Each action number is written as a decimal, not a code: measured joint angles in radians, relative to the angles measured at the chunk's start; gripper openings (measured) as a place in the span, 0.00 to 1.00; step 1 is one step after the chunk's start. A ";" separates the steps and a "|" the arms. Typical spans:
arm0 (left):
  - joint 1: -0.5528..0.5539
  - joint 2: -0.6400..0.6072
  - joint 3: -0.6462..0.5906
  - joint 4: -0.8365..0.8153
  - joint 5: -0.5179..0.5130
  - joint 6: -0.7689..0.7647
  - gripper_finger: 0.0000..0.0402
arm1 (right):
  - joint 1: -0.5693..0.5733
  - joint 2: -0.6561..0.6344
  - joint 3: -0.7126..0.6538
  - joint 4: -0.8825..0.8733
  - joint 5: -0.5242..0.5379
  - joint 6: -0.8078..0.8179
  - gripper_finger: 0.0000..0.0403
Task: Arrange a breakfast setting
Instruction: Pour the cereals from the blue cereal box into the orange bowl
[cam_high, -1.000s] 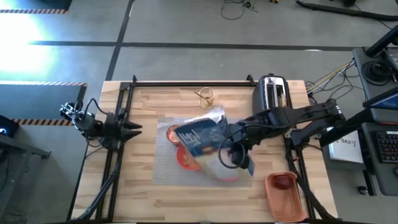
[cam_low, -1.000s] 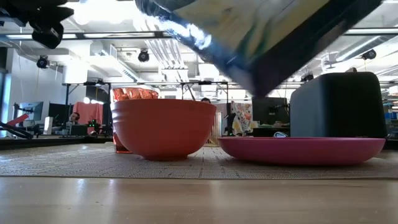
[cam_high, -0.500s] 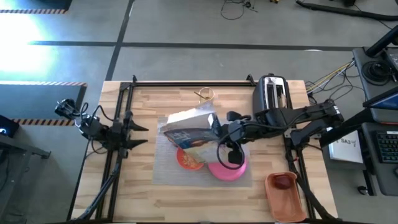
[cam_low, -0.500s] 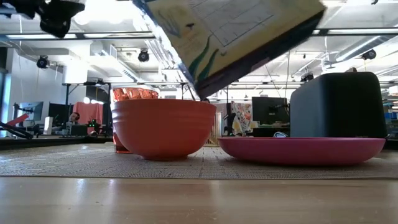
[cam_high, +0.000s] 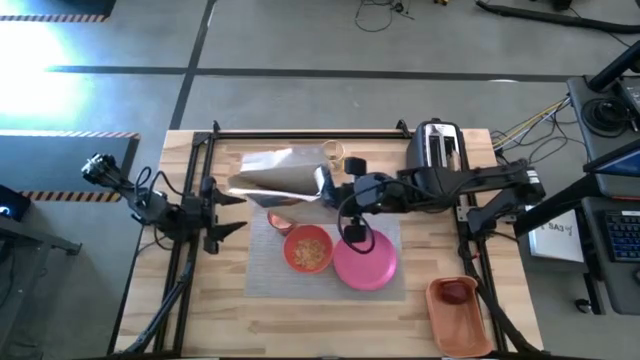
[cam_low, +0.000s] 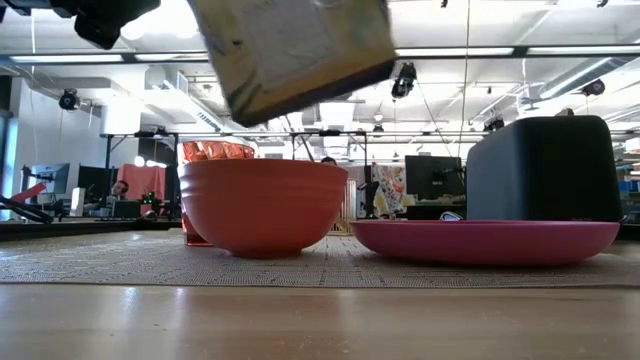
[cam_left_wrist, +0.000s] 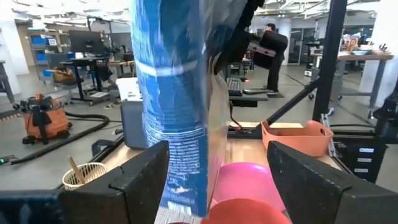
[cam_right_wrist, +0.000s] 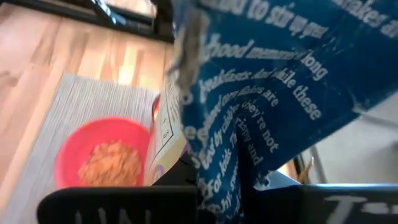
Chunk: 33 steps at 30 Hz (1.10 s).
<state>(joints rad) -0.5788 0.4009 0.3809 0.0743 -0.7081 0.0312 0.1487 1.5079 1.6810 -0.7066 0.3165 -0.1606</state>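
A grey woven placemat (cam_high: 270, 268) lies at the middle of the wooden table (cam_high: 230, 320), carrying the round pink plate (cam_high: 366, 262) and, just beside it, the smaller orange bowl (cam_high: 308, 248), now holding a heap of brown cereal. Above the mat's far edge the right gripper (cam_high: 328, 186) pinches a blue-and-silver cereal bag (cam_high: 282, 180) by one end, its fingers pressed together on the crinkled film (the bag hangs clear of the bowl, as the low view confirms). The left gripper (cam_high: 222, 205) waits near the table's left edge with its fingers spread wide and holding nothing.

The bag looks light, soft and slippery, likely to sag or spill unless gripped at a folded end. The bowl and plate appear stiff and smooth, best taken by the rim; the loaded bowl should stay level. A small cup (cam_high: 333, 154) stands at the far edge, beside the toaster (cam_high: 437, 150).
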 joint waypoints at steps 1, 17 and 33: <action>0.000 0.009 0.000 0.008 0.006 0.003 0.64 | -0.005 0.002 0.000 0.024 -0.003 -0.021 0.04; 0.000 0.102 0.000 0.068 -0.060 0.024 0.64 | -0.034 0.057 -0.001 0.068 -0.054 -0.051 0.04; 0.000 0.104 0.000 0.101 -0.069 0.105 0.64 | -0.034 0.007 0.001 0.063 -0.058 -0.058 0.04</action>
<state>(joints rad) -0.5785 0.5049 0.3809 0.1757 -0.7773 0.1366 0.1152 1.5147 1.6821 -0.6437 0.2588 -0.2184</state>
